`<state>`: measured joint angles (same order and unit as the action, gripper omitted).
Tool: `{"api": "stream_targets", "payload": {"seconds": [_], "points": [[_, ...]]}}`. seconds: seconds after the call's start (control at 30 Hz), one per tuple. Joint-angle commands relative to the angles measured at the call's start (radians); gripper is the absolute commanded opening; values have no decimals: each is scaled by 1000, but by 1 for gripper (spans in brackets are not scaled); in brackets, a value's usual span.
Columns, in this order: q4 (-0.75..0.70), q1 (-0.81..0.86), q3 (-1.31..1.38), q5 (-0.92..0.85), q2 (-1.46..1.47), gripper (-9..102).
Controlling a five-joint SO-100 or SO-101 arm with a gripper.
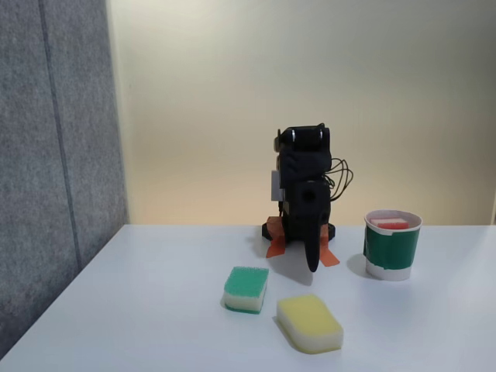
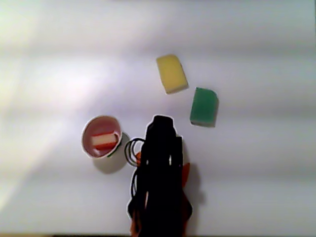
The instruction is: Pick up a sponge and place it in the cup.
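The red-and-white sponge [image 1: 391, 225] lies inside the dark green paper cup [image 1: 392, 252], its red top just under the white rim. From above in the other view, the sponge [image 2: 104, 141] rests on the cup's bottom, inside the rim [image 2: 101, 117]. The black arm is folded over its base at the back of the table. My gripper [image 1: 312, 266] points down at the tabletop, left of the cup in the fixed view and apart from it. Its jaws look shut with nothing between them. In the other view the gripper [image 2: 162, 120] sits right of the cup.
A green-topped sponge [image 1: 246, 288] and a yellow sponge [image 1: 310, 322] lie on the white table in front of the arm; the other view shows them as green sponge [image 2: 204, 106] and yellow sponge [image 2: 172, 73]. Orange tape [image 1: 275, 246] marks the base. A grey panel [image 1: 54, 155] stands at the left.
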<state>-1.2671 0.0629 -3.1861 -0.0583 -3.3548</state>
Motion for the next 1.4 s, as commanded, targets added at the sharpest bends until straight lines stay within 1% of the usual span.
{"api": "stream_targets", "payload": {"seconds": [0.0, 0.17, 1.37], "points": [[-17, -8, -46, 35, -12, 0], [-21, -17, -46, 80, -12, 0], [-21, -29, -46, 81, -12, 0]]}}
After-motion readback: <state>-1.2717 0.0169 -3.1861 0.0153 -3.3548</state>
